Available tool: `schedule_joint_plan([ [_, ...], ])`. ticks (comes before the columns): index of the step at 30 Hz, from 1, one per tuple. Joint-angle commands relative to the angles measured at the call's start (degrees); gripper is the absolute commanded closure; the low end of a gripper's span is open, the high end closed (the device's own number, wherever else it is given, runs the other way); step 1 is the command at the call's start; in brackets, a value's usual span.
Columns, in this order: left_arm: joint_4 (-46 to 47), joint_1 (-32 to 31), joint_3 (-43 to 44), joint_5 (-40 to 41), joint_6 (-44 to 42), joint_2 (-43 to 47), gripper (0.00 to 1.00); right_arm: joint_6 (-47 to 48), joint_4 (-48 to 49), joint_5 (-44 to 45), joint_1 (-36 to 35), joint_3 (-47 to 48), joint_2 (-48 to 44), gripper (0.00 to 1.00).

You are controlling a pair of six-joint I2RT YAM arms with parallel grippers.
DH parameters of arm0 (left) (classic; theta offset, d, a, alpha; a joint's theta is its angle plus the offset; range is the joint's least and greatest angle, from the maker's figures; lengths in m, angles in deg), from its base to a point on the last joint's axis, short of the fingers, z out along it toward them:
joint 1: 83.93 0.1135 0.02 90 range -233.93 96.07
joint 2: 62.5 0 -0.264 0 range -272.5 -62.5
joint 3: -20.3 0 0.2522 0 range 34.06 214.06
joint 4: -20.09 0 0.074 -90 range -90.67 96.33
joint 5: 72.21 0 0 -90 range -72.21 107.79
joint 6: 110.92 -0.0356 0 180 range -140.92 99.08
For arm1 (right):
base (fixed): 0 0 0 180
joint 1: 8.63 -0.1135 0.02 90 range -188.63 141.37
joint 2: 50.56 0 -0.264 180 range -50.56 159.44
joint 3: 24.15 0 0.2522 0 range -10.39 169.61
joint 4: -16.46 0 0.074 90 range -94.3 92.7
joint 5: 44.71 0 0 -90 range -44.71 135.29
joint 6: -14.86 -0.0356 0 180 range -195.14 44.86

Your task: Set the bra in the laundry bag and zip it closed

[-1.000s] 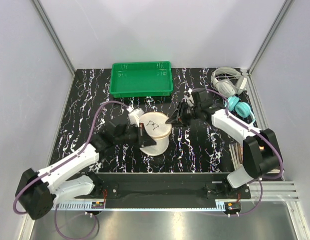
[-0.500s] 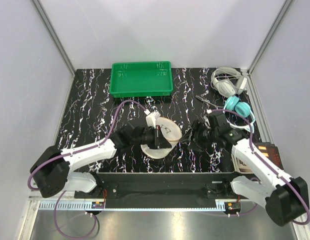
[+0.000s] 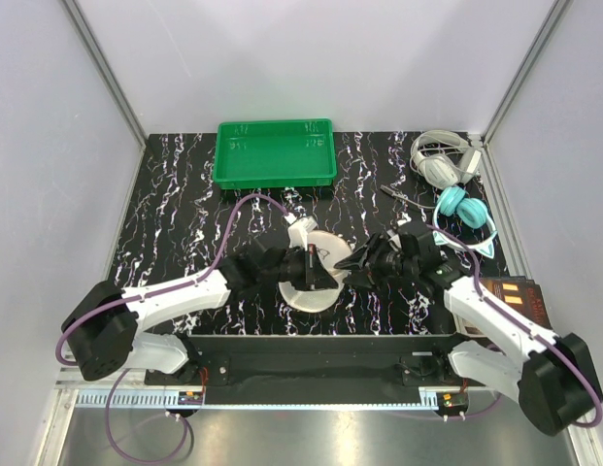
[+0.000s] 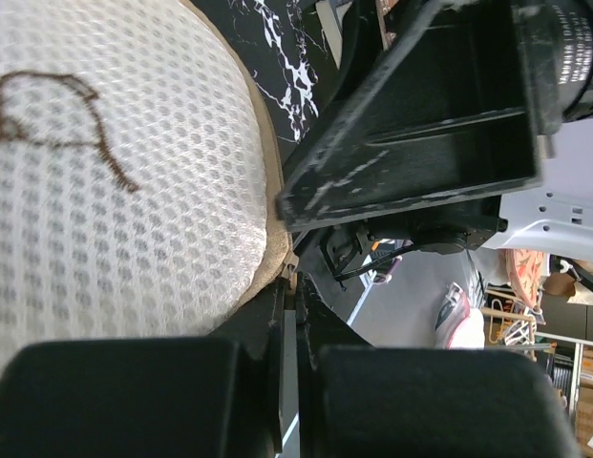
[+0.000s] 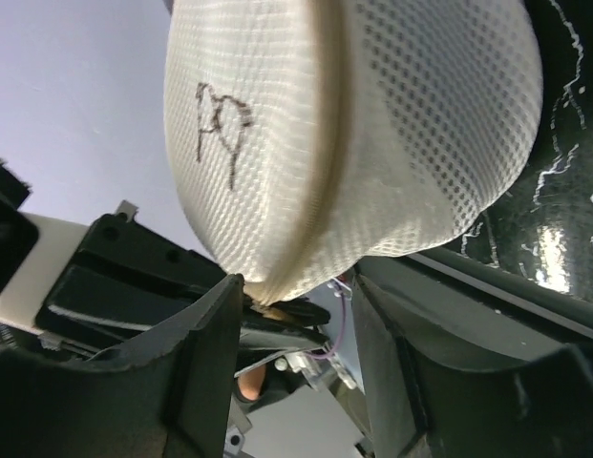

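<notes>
Now the right fingers (image 5: 205,353), parted, are brought back to 3 o'clock of the laundry bag (image 3: 325,250), pinched by the left fingers (image 4: 134,391), for zipping

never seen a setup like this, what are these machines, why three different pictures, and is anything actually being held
These are two robot arms, a left arm and a right arm, bolted at the near edge of a black marbled table. The wide picture comes from a fixed camera above and behind them. The other two come from small cameras on each wrist, looking along that arm's own fingers.

On the table lie a green tray, white headphones and teal headphones. In the middle is a cream mesh laundry bag with a little bra mark.

The left gripper is shut on the bag's rim, holding it. The right gripper is open, its fingers either side of the bag's seam without clamping it. The bra doesn't show in any picture.
</notes>
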Motion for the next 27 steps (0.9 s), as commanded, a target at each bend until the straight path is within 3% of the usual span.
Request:
schedule_joint_plan([
  [1, 3.1, -0.5, 2.1, 0.9, -0.2, 0.7, 1.00, -5.7, 3.3, 2.2, -0.6, -1.9, -6.1, 0.42],
  [6, 3.1, -0.6, 2.3, 0.7, -0.3, 1.0, 1.00, -5.2, 2.3, 2.7, -0.6, -1.2, -5.5, 0.40],
  [13, 3.1, -0.6, 2.5, 0.7, -0.3, 1.3, 1.00, -4.6, 6.5, 2.0, -0.8, -0.6, 0.4, 0.51],
  [17, 2.9, -0.6, 2.7, 0.3, -0.6, 1.4, 1.00, -4.9, 8.6, 2.6, -0.8, -1.5, 1.8, 0.76],
  [18, 2.7, -0.6, 2.5, 0.3, -0.7, 1.3, 1.00, -4.6, 9.0, 3.1, -0.8, -2.0, 2.2, 0.96],
  [19, 2.3, -0.5, 2.4, 0.6, -0.8, 1.9, 1.00, -4.6, 9.2, 3.4, -0.8, -2.0, 2.4, 1.00],
  [24, -6.0, 3.5, 0.4, 2.7, -4.0, 6.4, 1.00, -2.0, 9.3, 2.1, 0.6, -3.4, 2.2, 1.00],
  [27, -11.7, 9.0, -1.7, 2.1, -6.7, 10.3, 1.00, 0.1, 9.3, -0.6, 2.5, -3.4, 2.4, 1.00],
])
